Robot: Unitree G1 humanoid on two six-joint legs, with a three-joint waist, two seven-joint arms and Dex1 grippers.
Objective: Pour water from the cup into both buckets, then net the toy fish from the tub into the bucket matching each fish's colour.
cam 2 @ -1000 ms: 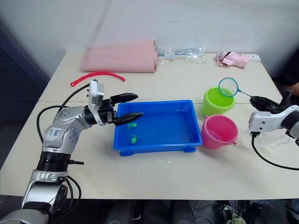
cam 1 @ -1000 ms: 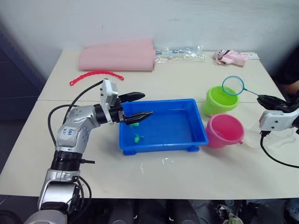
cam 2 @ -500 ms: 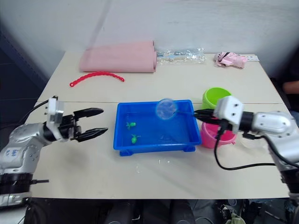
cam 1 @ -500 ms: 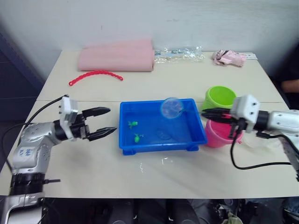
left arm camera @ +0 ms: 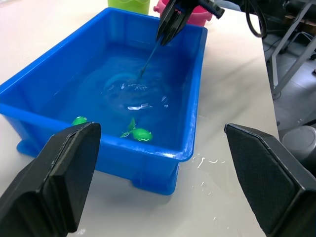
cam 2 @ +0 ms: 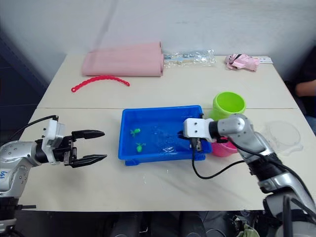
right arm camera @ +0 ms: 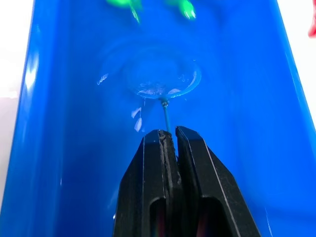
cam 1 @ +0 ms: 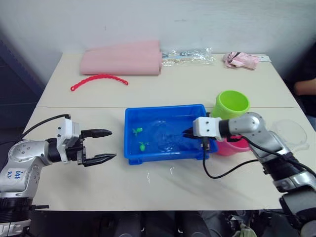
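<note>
A: Where is the net (right arm camera: 163, 81)?
B: Dipped in the tub (cam 1: 129, 122), hoop under water near two green fish (cam 1: 141, 138). The right gripper (right arm camera: 168, 140) is pinched tight on its handle.
A: And the left gripper (cam 1: 102, 145)?
B: Spread wide, holding nothing, over the table (cam 1: 197, 84) beside the tub's left end. Green bucket (cam 1: 231, 103) and pink bucket (cam 1: 236, 144) stand right of the tub.

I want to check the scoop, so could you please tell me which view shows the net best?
The right wrist view: the net lies in the water ahead of the right gripper. The left wrist view shows its handle; the eye views barely show it.
</note>
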